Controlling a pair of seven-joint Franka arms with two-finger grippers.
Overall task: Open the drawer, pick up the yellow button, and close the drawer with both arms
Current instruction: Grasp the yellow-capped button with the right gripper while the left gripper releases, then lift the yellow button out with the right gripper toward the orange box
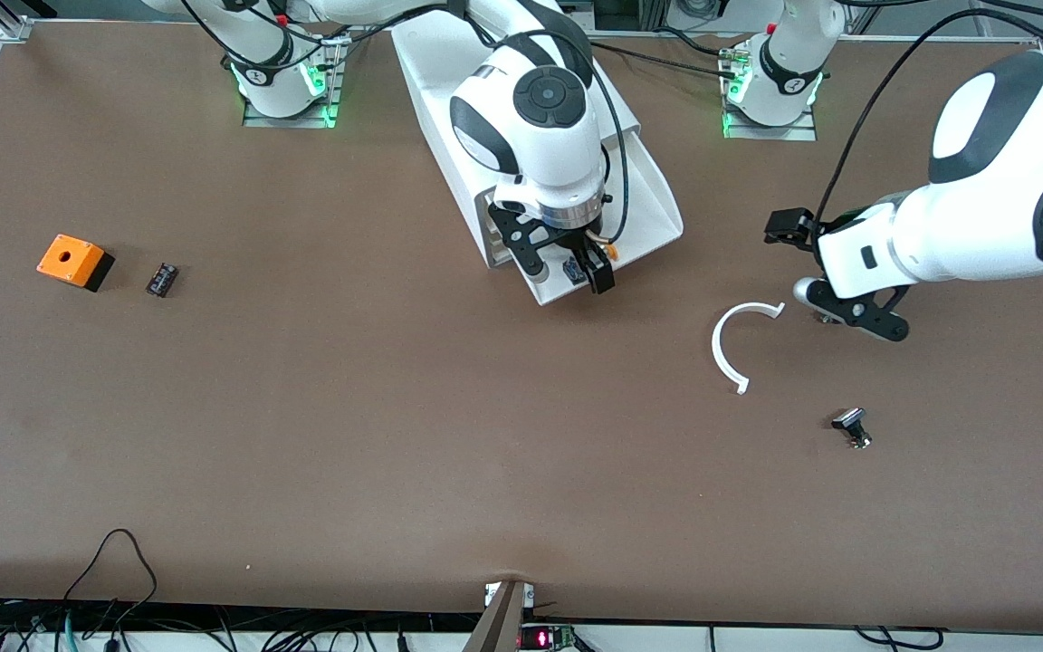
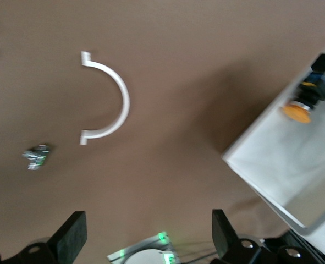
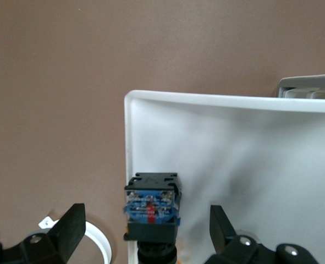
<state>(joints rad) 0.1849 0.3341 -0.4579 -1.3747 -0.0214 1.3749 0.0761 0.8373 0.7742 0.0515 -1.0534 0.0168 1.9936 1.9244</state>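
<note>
Front view showed a brown counter (image 1: 395, 435) with a white cabinet (image 1: 449, 100) between the two arm bases, its top drawer (image 1: 648, 195) pulled open toward the camera. Well away from the cabinet, toward the right arm's end of the counter, sat an orange box (image 1: 74, 261) with a hole, and just beside it a small black part (image 1: 161, 279). Toward the left arm's end, near the drawer, lay a white curved strip (image 1: 732, 344), and nearer the camera than that a small dark part with a metal tip (image 1: 853, 426).

The right end effector (image 1: 565, 270) hung over the drawer's front corner, fingers spread wide, gripping nothing. Between them, in the right wrist view, stood the button (image 3: 152, 212), seen from its black and blue back end inside the drawer against the rim. The left wrist view showed its round orange-yellow cap (image 2: 296, 112) on a black body.

The left end effector (image 1: 847, 312) hovered over bare counter beside the curved strip, fingers (image 2: 70, 236) spread apart and empty.
</note>
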